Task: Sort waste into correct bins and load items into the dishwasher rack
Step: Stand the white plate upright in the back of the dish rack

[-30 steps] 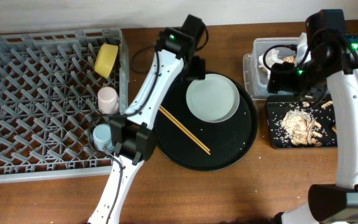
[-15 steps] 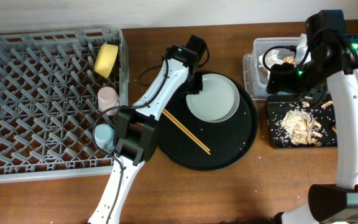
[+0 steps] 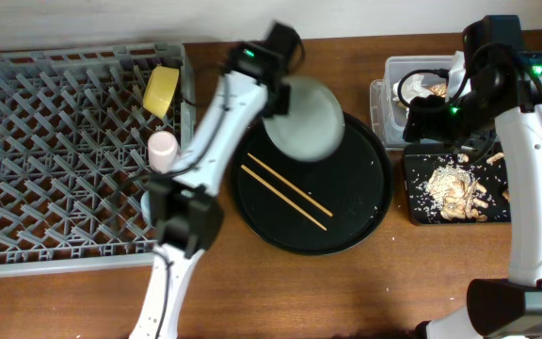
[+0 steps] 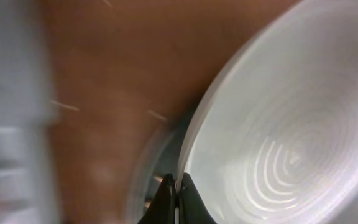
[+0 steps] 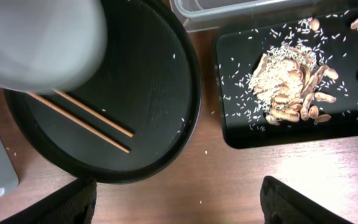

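Both tools differ: left tool (image 4: 176,182) clenched on the plate (image 4: 278,124) rim; right tool (image 5: 179,208) spread wide, holding nothing.

You're getting bare pegs across the dishwasher rack's (image 3: 55,160) left and middle; the yellow bowl (image 3: 161,89) and pink cup (image 3: 162,145) are crowding its right side, your left arm (image 3: 211,130) is crossing that wall, and the plate (image 3: 307,118) is overhanging the round tray's (image 3: 360,202) far rim, chopsticks (image 3: 287,191) lying mid-tray.

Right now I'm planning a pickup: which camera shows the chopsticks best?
Overhead: both chopsticks lie uncovered on the round black tray. The right wrist shows them, but the plate hides their upper ends. The left wrist shows just their tips.
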`<action>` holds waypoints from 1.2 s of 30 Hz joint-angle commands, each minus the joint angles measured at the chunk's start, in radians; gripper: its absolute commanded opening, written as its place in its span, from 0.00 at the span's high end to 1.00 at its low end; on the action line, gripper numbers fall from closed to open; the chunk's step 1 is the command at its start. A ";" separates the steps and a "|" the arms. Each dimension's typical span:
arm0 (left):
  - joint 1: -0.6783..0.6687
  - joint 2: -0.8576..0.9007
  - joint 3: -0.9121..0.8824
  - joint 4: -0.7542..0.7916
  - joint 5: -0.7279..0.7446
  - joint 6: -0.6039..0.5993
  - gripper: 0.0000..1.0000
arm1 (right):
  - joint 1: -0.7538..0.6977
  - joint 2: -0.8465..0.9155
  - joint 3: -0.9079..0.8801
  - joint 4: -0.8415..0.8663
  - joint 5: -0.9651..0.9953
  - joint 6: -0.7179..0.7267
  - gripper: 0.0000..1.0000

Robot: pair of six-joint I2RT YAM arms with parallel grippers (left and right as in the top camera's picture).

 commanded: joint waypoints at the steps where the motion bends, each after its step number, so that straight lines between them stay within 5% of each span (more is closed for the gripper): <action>1: 0.102 -0.231 0.046 0.007 -0.371 0.165 1.00 | 0.000 0.002 -0.003 -0.009 -0.002 -0.005 0.15; 5: 0.232 -0.259 0.042 0.000 -0.723 0.309 1.00 | 0.000 0.002 -0.003 -0.008 -0.019 -0.005 0.15; 7: 0.292 -0.239 0.011 0.021 -0.770 0.408 1.00 | 0.000 0.002 -0.003 -0.011 -0.028 -0.005 0.14; 13: 0.457 -0.159 -0.087 0.219 -0.881 0.408 1.00 | 0.000 0.002 -0.003 -0.030 -0.028 -0.005 0.14; 25: 0.455 -0.097 -0.114 0.286 -0.872 0.370 1.00 | 0.000 0.002 -0.003 -0.027 -0.028 -0.006 0.14; 36: 0.427 -0.096 -0.157 0.249 -0.849 0.192 1.00 | 0.000 0.002 -0.003 -0.030 -0.028 -0.006 0.14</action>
